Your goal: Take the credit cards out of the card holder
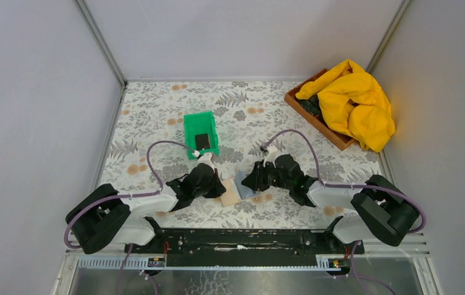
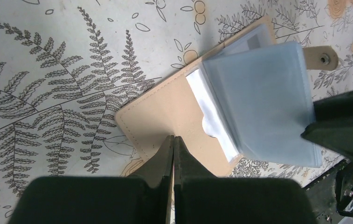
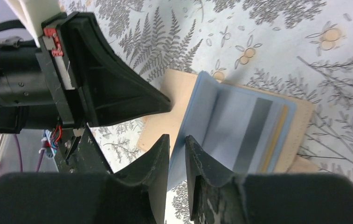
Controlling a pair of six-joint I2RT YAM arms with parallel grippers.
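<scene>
1. The card holder [image 1: 234, 192] lies open on the fern-print table [image 1: 156, 117], at the near middle between the two grippers. Its tan cover is flat on the surface, and its blue-grey sleeves [image 3: 221, 116] stand lifted off the cover like pages.
2. Through the sleeves a striped card [image 3: 254, 135] shows inside its pocket. A tan-yellow edge runs beside it, too thin to tell what it is.
3. The left gripper [image 2: 173, 140] has its jaws together with nothing between them. Its tips press on the bare tan cover close to the cover's left edge.
4. The right gripper [image 3: 177, 151] is pinched on the free edge of the sleeves and holds them up off the cover.
5. A black card [image 1: 202, 141] lies in the green bin [image 1: 190, 129], which stands just beyond the left gripper and apart from the holder.
6. In the far right corner a wooden tray [image 1: 317, 125] carries a heaped yellow cloth [image 1: 355, 101].
</scene>
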